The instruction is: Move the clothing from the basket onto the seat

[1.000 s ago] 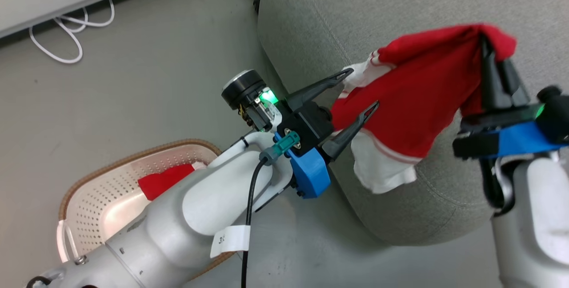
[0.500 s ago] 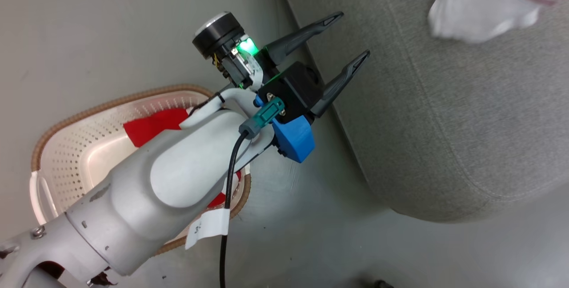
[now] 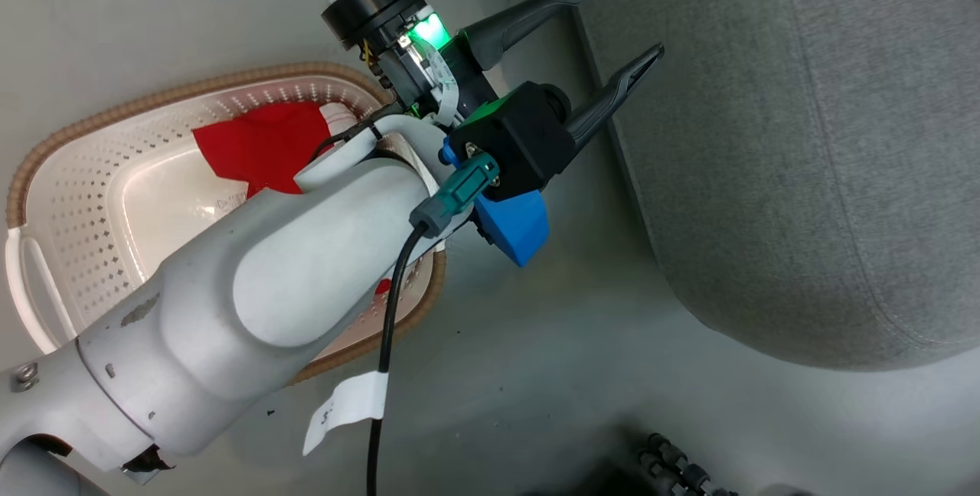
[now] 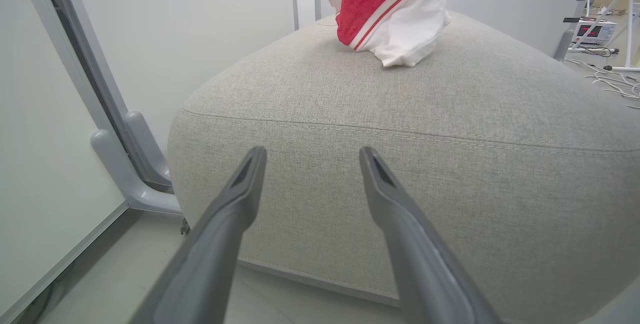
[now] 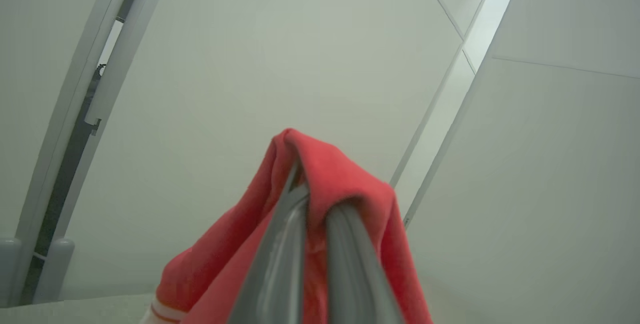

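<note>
Looming largest is the grey seat, its rounded corner turned towards us, stitched seam running along the edge. Down on the floor beside it sits the basket, cream and full of holes, with a brown rim. Across the basket stretches the robot's pale left forearm, hiding a good part of the inside.

Now the clothes. A red and white garment hangs from above over the seat, well back from the edge, its white hem just touching the cushion top. The basket is not empty: another red piece lies inside against the far wall, partly behind that forearm. A speck of red peeks out under the arm too. Whether it is the same piece I cannot tell.

And the hands. The left gripper hangs in the air between basket and seat, fingers spread wide with nothing between them, pointing at the seat's side. The right gripper has its two fingers pressed close together, red cloth pinched between them and draped over the tips. That is the garment over the seat, I'd say, not yet let go.

So, as I read it: one garment is out and over the seat but not released, and at least one more waits in the basket. The free left hand looks the likelier one to fetch it.
</note>
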Controlling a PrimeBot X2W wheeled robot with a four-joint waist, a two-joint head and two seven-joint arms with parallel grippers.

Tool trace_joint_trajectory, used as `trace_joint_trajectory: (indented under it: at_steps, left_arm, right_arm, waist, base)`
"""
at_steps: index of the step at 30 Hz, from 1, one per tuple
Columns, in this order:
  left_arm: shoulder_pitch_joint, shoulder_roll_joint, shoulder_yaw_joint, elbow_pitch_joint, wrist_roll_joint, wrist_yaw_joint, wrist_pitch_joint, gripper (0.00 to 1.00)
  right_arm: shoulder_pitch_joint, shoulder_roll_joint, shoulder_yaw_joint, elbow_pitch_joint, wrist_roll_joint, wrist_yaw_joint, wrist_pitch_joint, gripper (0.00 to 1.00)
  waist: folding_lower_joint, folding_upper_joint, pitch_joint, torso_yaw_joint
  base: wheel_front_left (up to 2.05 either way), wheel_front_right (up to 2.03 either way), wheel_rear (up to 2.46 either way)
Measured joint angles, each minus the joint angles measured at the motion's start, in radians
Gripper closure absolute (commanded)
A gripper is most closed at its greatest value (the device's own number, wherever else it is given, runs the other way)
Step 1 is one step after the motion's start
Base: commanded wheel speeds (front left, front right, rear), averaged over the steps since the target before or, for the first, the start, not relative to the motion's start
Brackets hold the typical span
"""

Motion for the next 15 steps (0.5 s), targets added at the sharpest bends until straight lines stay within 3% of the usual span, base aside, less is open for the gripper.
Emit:
trace_joint_trajectory:
  at_steps: [3, 15]
  left_arm:
    - [-0.005, 0.006, -0.003, -0.012, 0.004, 0.004, 0.004, 0.0]
    - [-0.016, 0.021, -0.006, -0.029, 0.004, 0.013, 0.01, 0.0]
  right_arm:
    - [0.006, 0.012, 0.012, 0.041, -0.008, 0.0, 0.0, 1.0]
    - [0.094, 0.173, 0.015, 0.197, -0.046, 0.0, 0.0, 1.0]
  waist:
    - [0.0001, 0.0, 0.025, 0.007]
    - [0.0, 0.0, 0.062, 0.03]
  base:
    - [0.0, 0.0, 0.0]
    - [0.0, 0.0, 0.0]
